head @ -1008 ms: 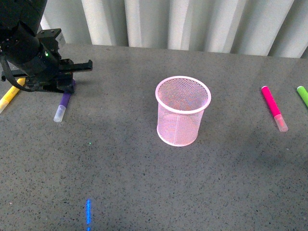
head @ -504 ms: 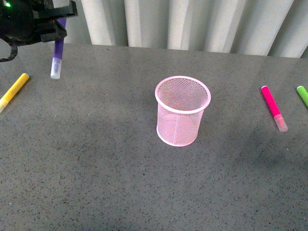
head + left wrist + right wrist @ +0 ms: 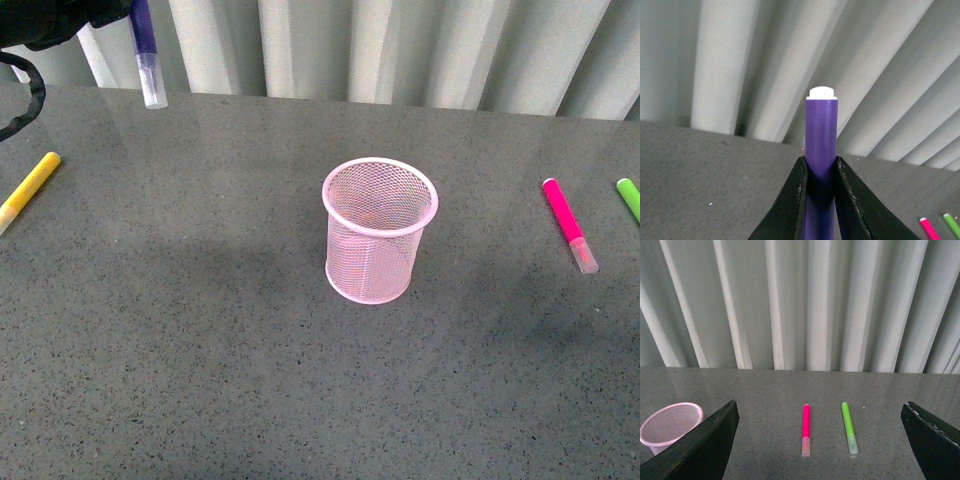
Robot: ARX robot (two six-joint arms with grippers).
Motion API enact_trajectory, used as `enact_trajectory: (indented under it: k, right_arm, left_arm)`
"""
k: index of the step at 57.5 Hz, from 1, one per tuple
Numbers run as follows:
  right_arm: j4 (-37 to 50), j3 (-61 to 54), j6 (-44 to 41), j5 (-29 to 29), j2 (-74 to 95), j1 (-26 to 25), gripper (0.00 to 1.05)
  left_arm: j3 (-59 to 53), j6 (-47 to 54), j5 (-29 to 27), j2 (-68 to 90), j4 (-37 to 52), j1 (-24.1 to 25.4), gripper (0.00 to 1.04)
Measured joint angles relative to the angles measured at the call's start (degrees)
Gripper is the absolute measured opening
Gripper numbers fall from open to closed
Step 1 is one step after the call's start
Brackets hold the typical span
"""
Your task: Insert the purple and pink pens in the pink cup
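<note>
The pink cup (image 3: pixel 380 230) stands upright mid-table, its mesh showing nothing inside. High above the table's far left corner hangs the purple pen (image 3: pixel 146 50), clear cap down, with my left gripper (image 3: pixel 125 12) shut on its barrel and mostly cut off by the frame. In the left wrist view the black jaws of that gripper (image 3: pixel 821 167) pinch the purple pen (image 3: pixel 821 135). The pink pen (image 3: pixel 569 224) lies flat at the right, far from the cup. My right gripper (image 3: pixel 820 407) stands open facing the pink and green pens from a distance, with the cup (image 3: pixel 667 427) to one side.
A yellow pen (image 3: pixel 28 190) lies near the left edge of the table. A green pen (image 3: pixel 629 197) lies at the right edge beside the pink one, also seen as the green pen (image 3: pixel 848 434). A pleated white curtain (image 3: pixel 400 45) backs the grey tabletop (image 3: pixel 250 380).
My left gripper has lifted the purple pen off the table, up and slightly right. The pen now hangs cap down in the air. The cup and the other pens have not moved.
</note>
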Motion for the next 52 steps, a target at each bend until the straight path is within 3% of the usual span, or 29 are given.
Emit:
enact_trajectory:
  k: [13, 26, 34, 52]
  right_arm:
    - [0.0, 0.0, 0.0, 0.0, 0.0, 0.0, 0.98]
    - [0.0, 0.0, 0.0, 0.0, 0.0, 0.0, 0.98]
    - [0.0, 0.0, 0.0, 0.0, 0.0, 0.0, 0.98]
    - [0.0, 0.0, 0.0, 0.0, 0.0, 0.0, 0.98]
  left_arm:
    - [0.22, -1.75, -0.17, 4.44, 7.72, -5.53, 0.12]
    - [1.09, -4.66, -0.28, 7.32, 10.27, -9.35, 0.12]
    - [1.2, -8.17, 2.78, 8.55, 11.8, -11.93, 0.12]
    - [4.7, -8.57, 0.79, 14.67, 13.73, -15.85, 0.12]
